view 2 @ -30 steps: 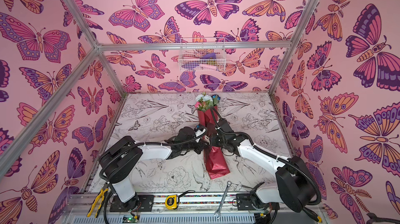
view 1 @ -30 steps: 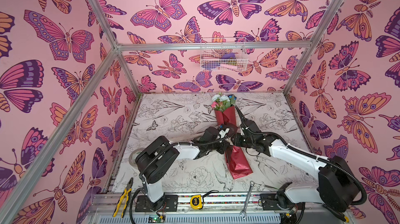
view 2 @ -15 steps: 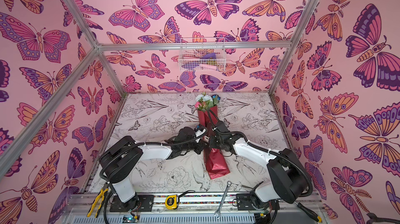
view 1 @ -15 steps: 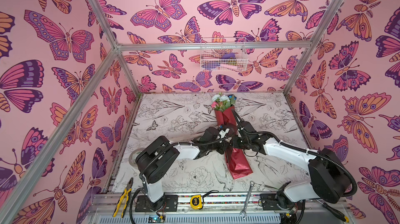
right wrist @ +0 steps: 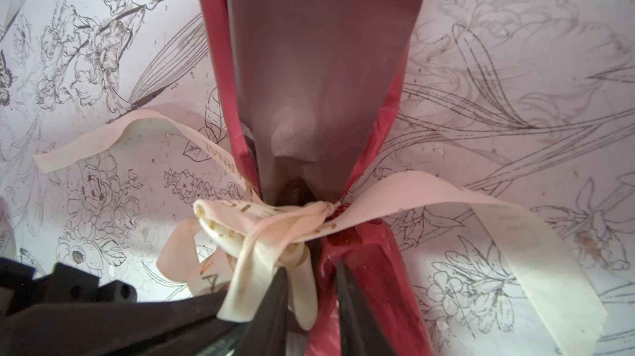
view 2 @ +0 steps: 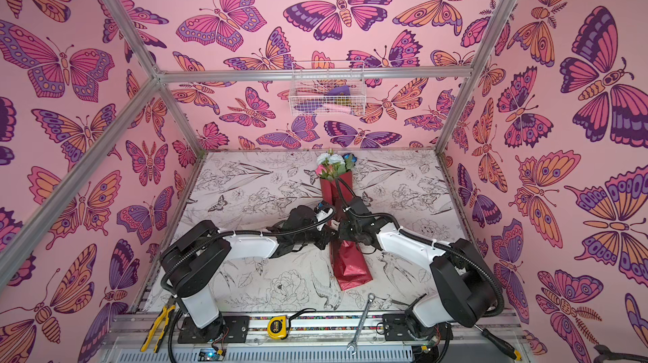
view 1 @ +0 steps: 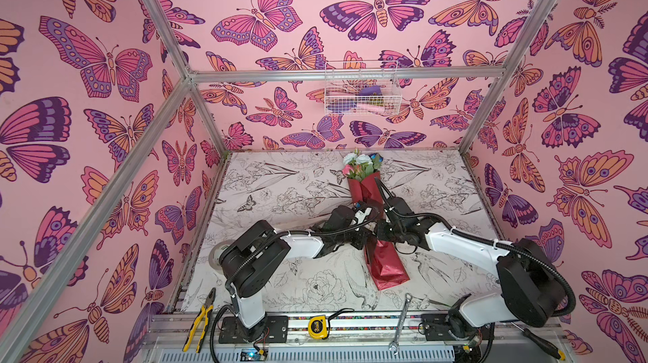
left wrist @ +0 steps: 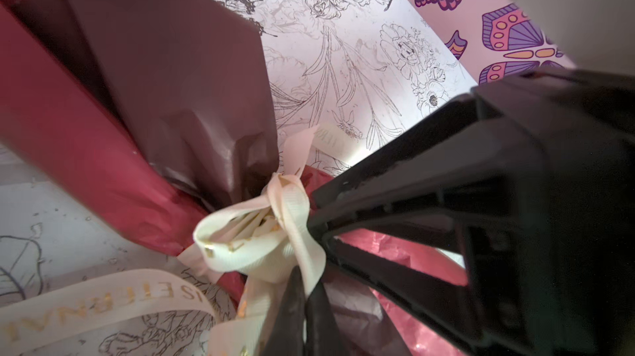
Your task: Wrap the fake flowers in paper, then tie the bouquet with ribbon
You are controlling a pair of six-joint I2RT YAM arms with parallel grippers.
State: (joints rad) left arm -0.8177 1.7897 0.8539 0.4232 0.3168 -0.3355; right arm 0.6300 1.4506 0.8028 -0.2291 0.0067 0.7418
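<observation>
The bouquet (view 1: 363, 187) lies mid-table (view 1: 280, 196), heads toward the back wall, with the cream ribbon (right wrist: 412, 196) knotted at its waist. My left gripper (left wrist: 304, 289) is clenched on a strand beside the knot. My right gripper (right wrist: 311, 268) stands part-open astride a loop. I should pinch that loop squarely, then pull both sides apart evenly without dragging the paper.

Observed left arm (view 1: 301, 244) and right arm (view 1: 456, 245) both folded at the elbow, forearms reaching low and inward from opposite sides. Noted the two wrists almost meeting at the centre in both top views. Found left gripper (left wrist: 304, 282) clamped tight, fingertips pressed together. Found right gripper (right wrist: 311, 266) with fingers (right wrist: 350, 302) standing apart, a clear gap between the tips.
</observation>
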